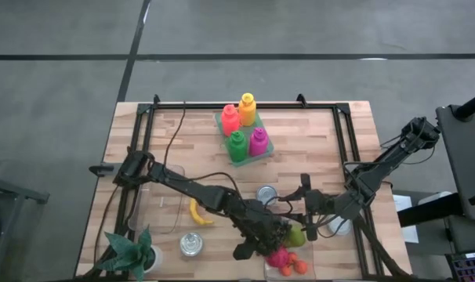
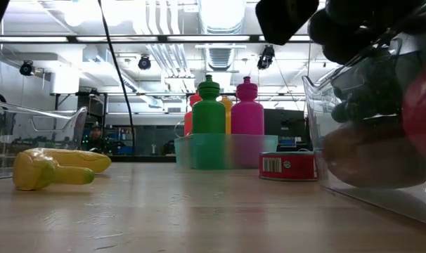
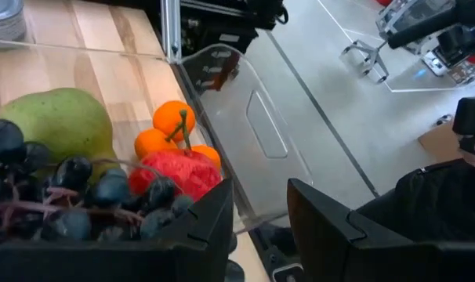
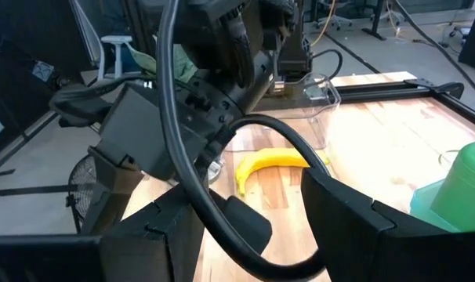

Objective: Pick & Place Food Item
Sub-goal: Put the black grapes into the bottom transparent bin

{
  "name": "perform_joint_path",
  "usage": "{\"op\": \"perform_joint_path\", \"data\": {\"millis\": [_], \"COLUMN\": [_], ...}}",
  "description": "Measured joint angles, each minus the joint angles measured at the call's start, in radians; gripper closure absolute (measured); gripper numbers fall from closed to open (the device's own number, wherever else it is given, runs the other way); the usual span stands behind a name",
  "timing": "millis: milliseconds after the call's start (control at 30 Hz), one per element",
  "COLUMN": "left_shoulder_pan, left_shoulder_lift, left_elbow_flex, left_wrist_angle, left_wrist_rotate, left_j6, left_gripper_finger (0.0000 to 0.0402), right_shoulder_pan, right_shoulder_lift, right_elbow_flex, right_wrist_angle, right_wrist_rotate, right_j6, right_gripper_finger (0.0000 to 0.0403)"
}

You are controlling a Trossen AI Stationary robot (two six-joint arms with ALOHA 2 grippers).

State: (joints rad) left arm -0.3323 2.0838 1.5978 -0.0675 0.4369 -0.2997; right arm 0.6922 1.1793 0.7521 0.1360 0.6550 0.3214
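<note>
Nearest, at the table's [image 1: 316, 149] near edge right of centre, stands a clear bin [image 3: 253, 133] holding a green pear [image 3: 61, 117], a red fruit [image 3: 179, 172] and small oranges [image 3: 171, 121]. The left gripper [image 3: 261, 205] hangs over this bin at its wall, pincer narrowly parted and holding dark grapes; whether it touches the wall cannot be told. Left along the same edge are a potted plant [image 1: 132, 249] and a silver can [image 1: 191, 244]. Farther in, a banana [image 1: 197, 212] lies loose on the wood just beside a second clear bin [image 1: 163, 205] in which nothing shows; a red-labelled can [image 1: 266, 194] stands at mid-table. The right gripper [image 4: 253, 200] hovers near that can, pincer moderately wide and empty, facing the banana. Farthest, a green tray [image 1: 269, 149] carries four bottles: orange [image 1: 247, 108], red [image 1: 230, 119], green [image 1: 237, 146] and magenta [image 1: 258, 141]. Judged progress: several food items are already binned, while the banana, probably the next item, is not yet picked or placed.
</note>
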Motion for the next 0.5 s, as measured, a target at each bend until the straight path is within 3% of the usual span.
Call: {"op": "perform_joint_path", "data": {"millis": [300,500], "left_shoulder_pan": [0.001,0.01], "left_shoulder_lift": [-0.055,-0.069], "left_elbow_flex": [-0.001,-0.001], "left_wrist_angle": [-0.119,-0.176], "left_wrist_rotate": [-0.026,0.003], "left_j6": [0.066,-0.037], "left_gripper_finger": [0.0276,0.0273], "right_shoulder_pan": [0.0,0.001], "right_shoulder_lift": [0.0,0.0], "right_elbow_flex": [0.0,0.0], "right_wrist_angle": [0.002,-0.001], "right_wrist_rotate": [0.0,0.0], "right_j6": [0.0,0.0], "right_gripper_finger": [0.0203,0.0203]}}
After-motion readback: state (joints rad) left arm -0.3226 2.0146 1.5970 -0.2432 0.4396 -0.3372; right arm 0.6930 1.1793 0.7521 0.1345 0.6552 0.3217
